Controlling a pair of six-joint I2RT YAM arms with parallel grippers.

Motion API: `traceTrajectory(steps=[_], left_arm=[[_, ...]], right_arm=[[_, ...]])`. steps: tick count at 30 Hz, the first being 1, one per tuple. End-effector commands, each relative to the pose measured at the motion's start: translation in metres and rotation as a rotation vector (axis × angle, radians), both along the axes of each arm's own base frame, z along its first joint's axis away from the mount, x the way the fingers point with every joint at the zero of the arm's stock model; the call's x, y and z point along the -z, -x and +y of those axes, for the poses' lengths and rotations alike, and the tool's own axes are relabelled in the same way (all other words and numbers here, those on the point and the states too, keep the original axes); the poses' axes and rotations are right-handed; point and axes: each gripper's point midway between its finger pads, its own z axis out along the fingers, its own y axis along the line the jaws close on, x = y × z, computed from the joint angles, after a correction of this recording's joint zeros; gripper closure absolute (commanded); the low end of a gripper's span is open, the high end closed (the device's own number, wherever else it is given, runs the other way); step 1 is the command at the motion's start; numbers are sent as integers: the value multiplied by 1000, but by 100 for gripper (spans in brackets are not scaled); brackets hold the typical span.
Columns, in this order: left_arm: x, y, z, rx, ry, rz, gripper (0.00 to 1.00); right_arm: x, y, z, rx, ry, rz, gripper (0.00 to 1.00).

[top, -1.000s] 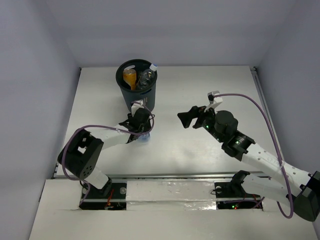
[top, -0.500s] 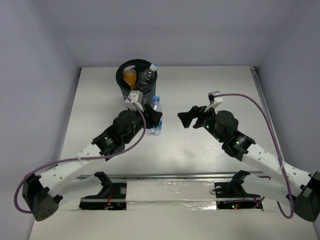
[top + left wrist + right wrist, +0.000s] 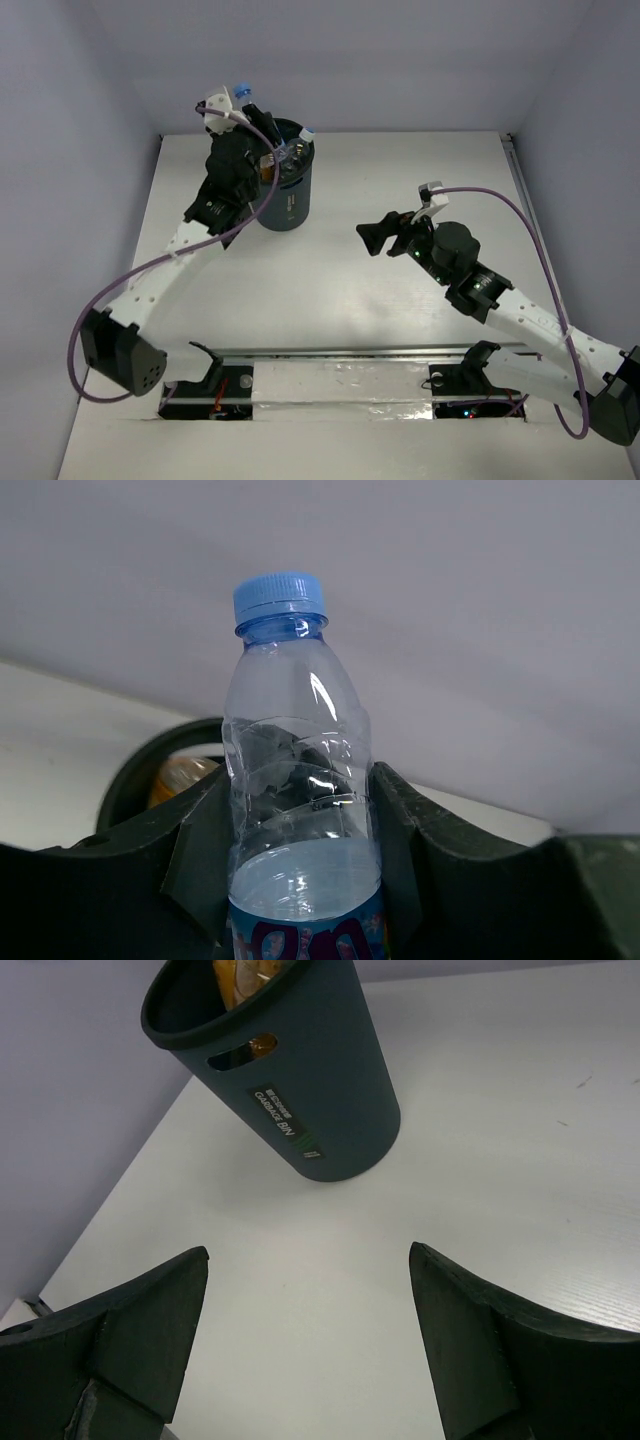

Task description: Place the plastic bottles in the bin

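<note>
The plastic bottles (image 3: 290, 156) sit in the bin (image 3: 286, 206) beyond our left gripper (image 3: 300, 810), whose jaws clamp the last visible bottle (image 3: 290, 710); our right gripper (image 3: 305, 1260) gapes empty.

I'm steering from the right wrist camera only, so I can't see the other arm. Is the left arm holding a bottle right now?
Observer: Yes. The left jaws are closed on a clear blue-capped bottle, held upright.
Operator: Where is it relative to the bin?
Observer: From above, it is raised near the far-left rim of the bin, not yet inside.
Operator: What else lies in the bin?
Observer: A clear pale-capped bottle, leaning at the right side of the rim.
</note>
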Motion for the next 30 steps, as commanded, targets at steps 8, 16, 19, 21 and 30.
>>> traceTrajectory(steps=[8,16,19,21,30], left_arm=[[7,-53,31,-208,-181,-101,61],[51,-66,49,-342,-421,-53,59],[67,-63,53,-360,-432,-54,57],[78,-64,52,-353,-446,-38,50],[80,-59,51,-333,-384,-34,13]], right_arm=[[-32,-1,-3,9,-64,-70,14],[-29,-2,-2,9,-62,-66,14],[-29,-2,-2,7,-62,-66,14],[-28,-2,-1,6,-63,-64,14],[-29,-3,-4,20,-68,-68,14]])
